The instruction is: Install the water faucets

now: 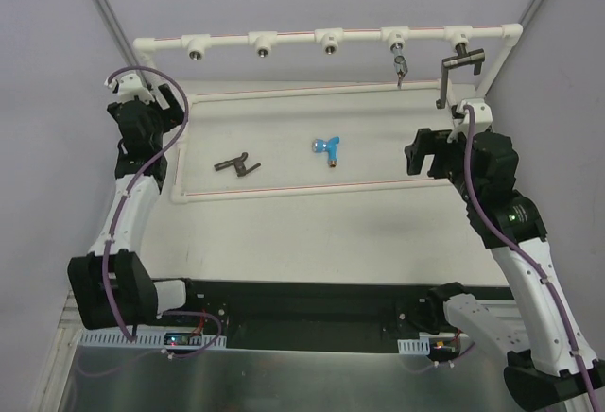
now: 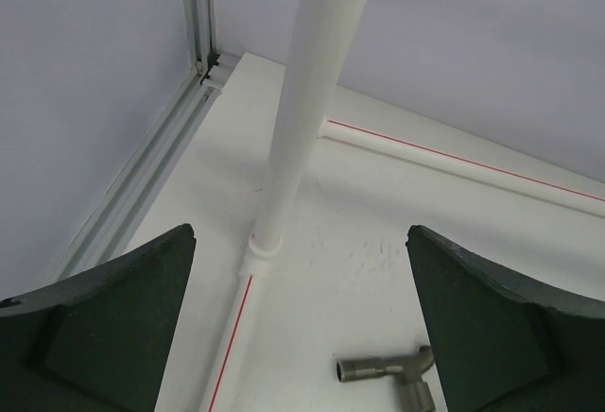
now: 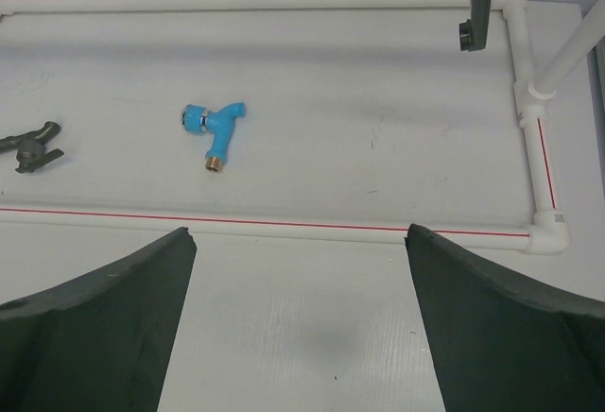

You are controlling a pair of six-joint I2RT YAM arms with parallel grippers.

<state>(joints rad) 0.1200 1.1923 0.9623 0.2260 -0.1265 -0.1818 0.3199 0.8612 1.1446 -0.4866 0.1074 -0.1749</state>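
The matte grey metal faucet and glossy blue faucet lie mid-frame on the smooth white table. The left gripper and right gripper stand with fingers spread wide, empty.

Loose on table: dark grey faucet, one; blue faucet, one. Frame sockets: five.

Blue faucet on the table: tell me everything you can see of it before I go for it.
The small bright blue faucet, plastic-looking, has a bent body, a silvery ring at one end and a brass-coloured threaded end. It lies flat on the white table, inside the white pipe rectangle, apart from the dark grey metal faucet. Only the table touches it.
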